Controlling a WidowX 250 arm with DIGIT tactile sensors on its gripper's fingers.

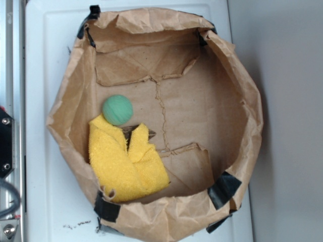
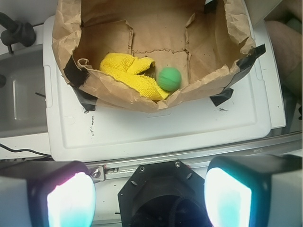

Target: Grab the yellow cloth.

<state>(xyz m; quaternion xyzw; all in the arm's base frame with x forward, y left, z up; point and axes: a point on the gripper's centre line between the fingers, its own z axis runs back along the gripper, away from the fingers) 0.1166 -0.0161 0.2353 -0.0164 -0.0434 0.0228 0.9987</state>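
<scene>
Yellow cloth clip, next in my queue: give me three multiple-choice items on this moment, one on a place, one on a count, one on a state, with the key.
1. Where does the yellow cloth lie?
A. On the white surface outside the bag
B. Inside the brown paper bag, by its wall
C. Draped over the bag's rim

2. How many green balls are in the bag?
A. One
B. Two
C. Three

3. What is the gripper's state?
A. Shut on the cloth
B. Shut on the ball
C. Open, holding nothing

Key: 
1 B, the cloth sits on the floor of the brown paper bag against its side. 
2 A, a single green ball rests right beside the cloth. 
3 C, in the wrist view the gripper has its fingers spread wide, well short of the bag, with nothing between them.
</scene>
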